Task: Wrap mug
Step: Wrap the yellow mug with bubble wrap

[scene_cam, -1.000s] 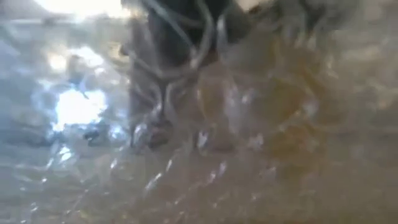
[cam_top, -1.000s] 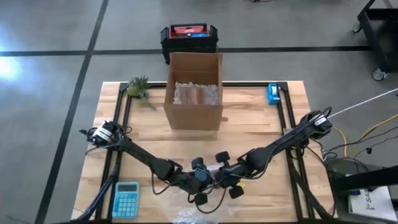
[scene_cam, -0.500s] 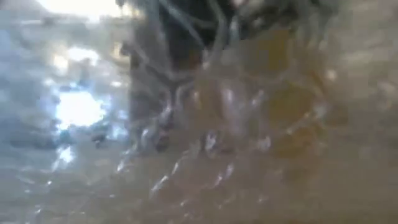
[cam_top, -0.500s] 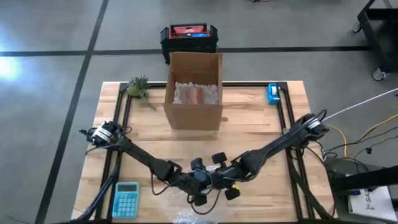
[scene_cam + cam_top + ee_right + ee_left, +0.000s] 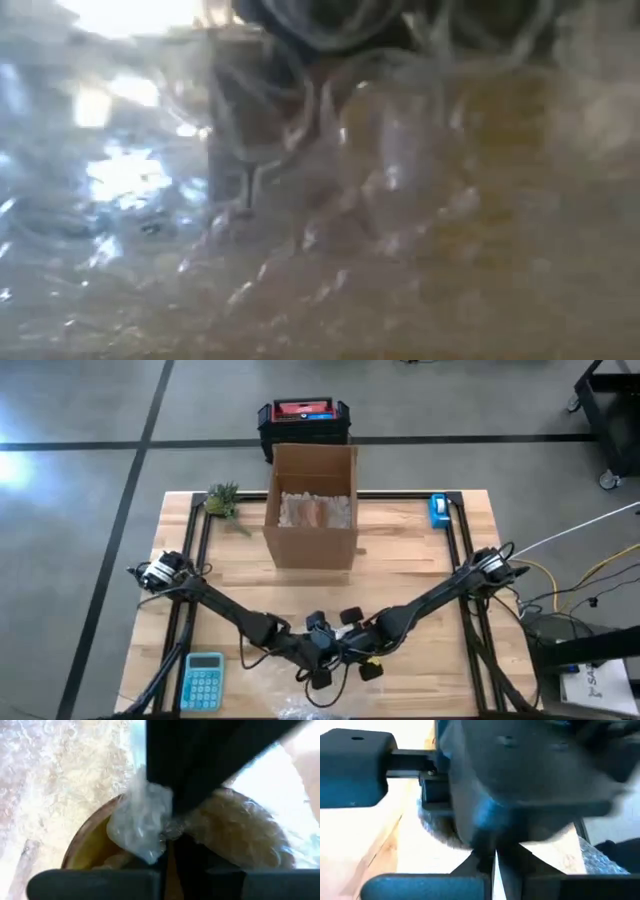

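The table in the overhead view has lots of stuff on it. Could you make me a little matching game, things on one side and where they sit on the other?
Things:
1. calculator
2. cardboard box
3. small plant
4. tape dispenser

Places:
A. far right edge of the table
B. far middle
C. near left corner
D. far left corner

Pairs: 1-C, 2-B, 3-D, 4-A

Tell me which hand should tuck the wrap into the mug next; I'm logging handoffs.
Right, probably. The right hand is shut on wrap at the mug mouth; the left hand shows no mug.
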